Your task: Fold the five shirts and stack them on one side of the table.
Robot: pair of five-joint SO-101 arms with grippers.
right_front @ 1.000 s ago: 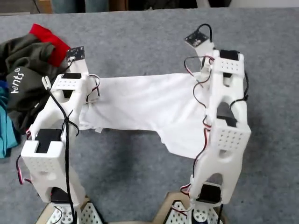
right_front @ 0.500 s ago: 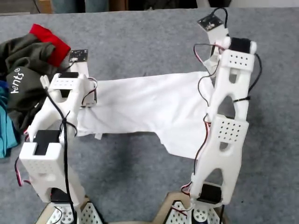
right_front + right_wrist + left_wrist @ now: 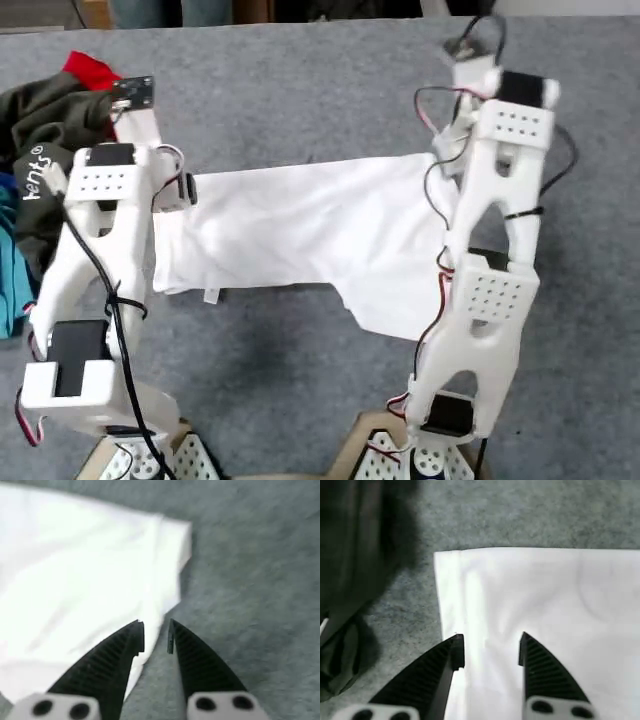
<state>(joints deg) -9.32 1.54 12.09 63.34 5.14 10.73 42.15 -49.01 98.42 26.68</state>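
A: Both arms swung outward within 1 second, left toward 9 o'clock, right toward 3. On the table (image 3: 300, 90) the white shirt (image 3: 300, 220) lies central, with the shirt pile (image 3: 40, 190) at 9 o'clock.

B: The left pincer (image 3: 487, 650) is half open, the right pincer (image 3: 156, 632) narrowly open, both empty. I'd pinch both short edges squarely, then lift evenly.

You see a plain white shirt (image 3: 300, 225) on a speckled grey table (image 3: 300, 90), a dark olive garment (image 3: 45, 125) with white lettering, a red garment (image 3: 85, 68) and a teal garment (image 3: 8, 290).
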